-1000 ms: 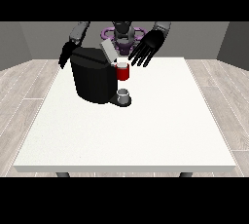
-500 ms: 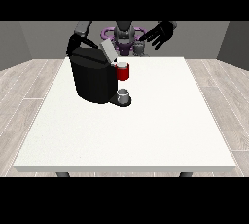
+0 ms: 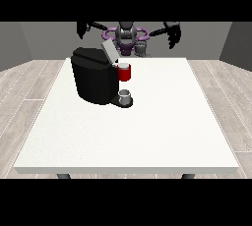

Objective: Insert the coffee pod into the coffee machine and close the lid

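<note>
The black coffee machine [image 3: 93,77] stands on the white table [image 3: 147,127], left of its middle. Its grey lid [image 3: 108,51] is tilted up and open. A red brew head [image 3: 125,74] sticks out of the machine's front, with a small pale round pod [image 3: 124,65] sitting in its top. The hand at the view's left [image 3: 82,28] is raised high behind the machine, well away from it. At the same height, the hand at the view's right [image 3: 172,33] hangs far from the lid, its fingers relaxed and pointing down. Neither hand holds anything.
A small grey cup [image 3: 125,95] stands on the drip tray under the red head. The robot's torso [image 3: 126,37] is behind the table's far edge.
Both hands have pulled up and back from the machine and the one at the view's right has moved out to the side. The lid stays tilted up and the pod rests in the red head.
</note>
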### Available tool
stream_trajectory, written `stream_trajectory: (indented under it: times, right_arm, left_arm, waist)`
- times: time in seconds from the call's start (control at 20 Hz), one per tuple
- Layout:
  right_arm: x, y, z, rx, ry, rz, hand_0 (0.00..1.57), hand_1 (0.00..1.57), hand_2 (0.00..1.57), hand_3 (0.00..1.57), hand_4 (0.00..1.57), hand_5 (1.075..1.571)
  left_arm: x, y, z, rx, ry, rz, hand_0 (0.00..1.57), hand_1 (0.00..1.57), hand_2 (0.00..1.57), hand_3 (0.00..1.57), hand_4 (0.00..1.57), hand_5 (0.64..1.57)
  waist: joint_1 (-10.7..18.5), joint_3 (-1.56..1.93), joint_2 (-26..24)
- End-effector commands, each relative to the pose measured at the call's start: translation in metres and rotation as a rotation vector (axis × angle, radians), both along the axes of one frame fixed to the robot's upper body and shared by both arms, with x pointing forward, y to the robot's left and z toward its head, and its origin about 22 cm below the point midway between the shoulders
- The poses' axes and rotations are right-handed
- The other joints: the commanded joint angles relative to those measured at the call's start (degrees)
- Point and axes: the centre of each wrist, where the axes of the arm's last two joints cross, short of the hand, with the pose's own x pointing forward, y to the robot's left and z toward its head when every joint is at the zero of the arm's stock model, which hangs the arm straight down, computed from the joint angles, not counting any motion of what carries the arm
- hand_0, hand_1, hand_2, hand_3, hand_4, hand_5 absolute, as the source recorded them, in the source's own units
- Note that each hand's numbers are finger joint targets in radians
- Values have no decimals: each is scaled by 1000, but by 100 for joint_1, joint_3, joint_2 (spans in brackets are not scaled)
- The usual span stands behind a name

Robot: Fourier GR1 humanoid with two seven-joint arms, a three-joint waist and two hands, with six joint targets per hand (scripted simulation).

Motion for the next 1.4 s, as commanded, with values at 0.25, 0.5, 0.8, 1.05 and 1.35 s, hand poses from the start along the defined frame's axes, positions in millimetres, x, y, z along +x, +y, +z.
stream_trajectory:
  times: [0.25,0.5,0.8,1.05,1.35]
  right_arm:
    - [18,-28,28,-30,40,0,0,0,0,0,0,1571]
    - [45,-38,49,3,-29,-46,0,0,0,0,175,1571]
    - [52,-35,32,127,75,-83,0,0,0,0,129,1571]
    - [54,-43,31,128,89,-40,0,0,0,0,65,1571]
    - [79,-6,54,102,51,16,0,0,0,0,0,1571]
  left_arm:
    - [-30,-8,-20,-82,86,17,0,0,0,0,390,1571]
    - [-25,-8,-1,-120,-18,-31,0,0,0,0,411,1571]
    - [-31,-21,15,-123,-15,-28,0,0,0,0,366,1571]
    - [-47,-12,30,-109,-35,19,0,0,0,0,356,1571]
    - [-62,4,37,-104,-124,26,0,0,0,0,301,1571]
  waist:
    - [582,5,-340]
    - [863,5,499]
    - [957,5,481]
    - [886,5,542]
    - [779,3,1049]
